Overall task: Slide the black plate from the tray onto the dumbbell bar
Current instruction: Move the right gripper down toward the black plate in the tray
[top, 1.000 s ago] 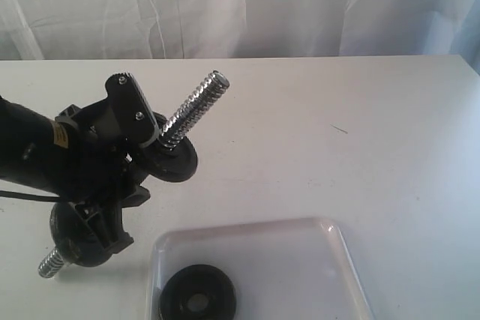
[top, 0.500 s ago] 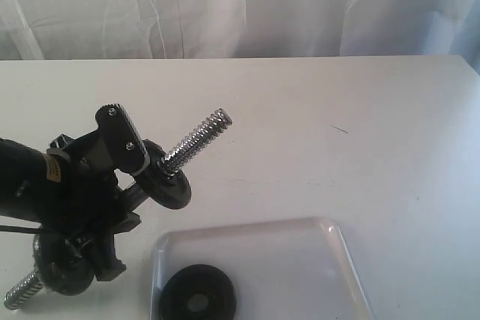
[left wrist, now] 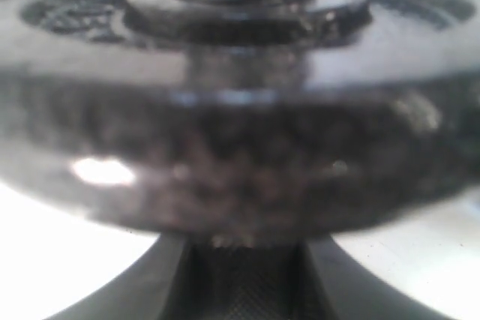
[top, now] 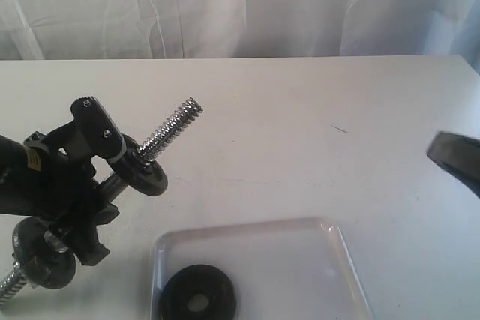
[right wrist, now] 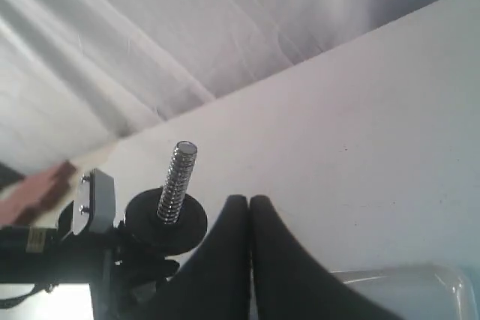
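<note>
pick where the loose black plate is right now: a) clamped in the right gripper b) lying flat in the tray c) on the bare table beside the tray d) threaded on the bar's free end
b: the black plate lies flat inside the tray; the right gripper is shut on nothing, and the dumbbell bar is in the left gripper.

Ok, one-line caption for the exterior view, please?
The left gripper holds the dumbbell bar tilted, threaded end up; the black plate lies in the tray, right gripper at the frame's edge.
</note>
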Robot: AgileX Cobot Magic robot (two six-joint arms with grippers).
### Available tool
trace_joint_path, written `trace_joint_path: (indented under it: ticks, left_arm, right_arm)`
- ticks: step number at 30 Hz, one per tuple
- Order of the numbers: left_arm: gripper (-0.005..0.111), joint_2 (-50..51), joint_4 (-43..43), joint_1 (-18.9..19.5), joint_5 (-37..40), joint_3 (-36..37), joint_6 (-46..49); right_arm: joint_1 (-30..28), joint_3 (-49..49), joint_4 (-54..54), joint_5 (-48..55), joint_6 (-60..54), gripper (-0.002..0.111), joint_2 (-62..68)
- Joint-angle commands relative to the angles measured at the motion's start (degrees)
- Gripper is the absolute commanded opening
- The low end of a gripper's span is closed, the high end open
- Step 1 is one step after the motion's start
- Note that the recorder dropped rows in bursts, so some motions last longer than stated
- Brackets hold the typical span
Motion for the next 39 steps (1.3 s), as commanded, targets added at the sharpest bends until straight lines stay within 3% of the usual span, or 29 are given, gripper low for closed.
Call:
trace_joint_path:
  ticks: [1,7,10,13,16,21,25,29,39]
  left_arm:
    - [0.0,-3.23,-0.8,-0.06,-11.0,-1.64,-0.17]
    - [0.0,-3.23,-0.8,0.75,-11.11,-1.64,0.07]
    - [0.0,-3.23,-0.8,3.01,-11.61,-1.64,0.07]
    - [0.0,-3.23,-0.8,4.59,-12.22,-1.64,-0.18]
    - [0.0,-3.23,-0.8,5.1,-12.99,-1.64,-0.18]
    - [0.0,-3.23,-0.8,5.1,-13.24,-1.64,-0.27]
    - [0.0,-3.23,-0.8,5.1,-13.34,-1.64,-0.27]
    - [0.0,-3.23,-0.8,5.1,-13.47,-1.64,-0.15]
    - [0.0,-3.23,-0.8,5.1,-13.7,-1.64,-0.15]
  right_arm:
    - [0.39,-15.34,-7.73,11.0,-6.6,0.0,19.78]
    - [3.76,-34.5,-27.42,20.21,-1.45,0.0,41.12]
    - [7.64,-38.79,-35.55,20.52,1.15,0.0,46.19]
    - [11.31,-40.7,-35.9,23.81,-1.23,0.002,49.9]
    - [15.03,-41.28,-32.84,28.97,-2.44,0.021,53.08]
    - [20.63,-41.28,-30.72,29.57,-2.44,0.075,57.67]
    - [24.67,-41.28,-28.26,30.2,-1.62,0.097,61.36]
    - [28.61,-41.37,-24.74,28.79,-1.97,0.099,64.51]
    - [35.25,-41.96,-28.15,24.01,-1.47,0.099,70.65]
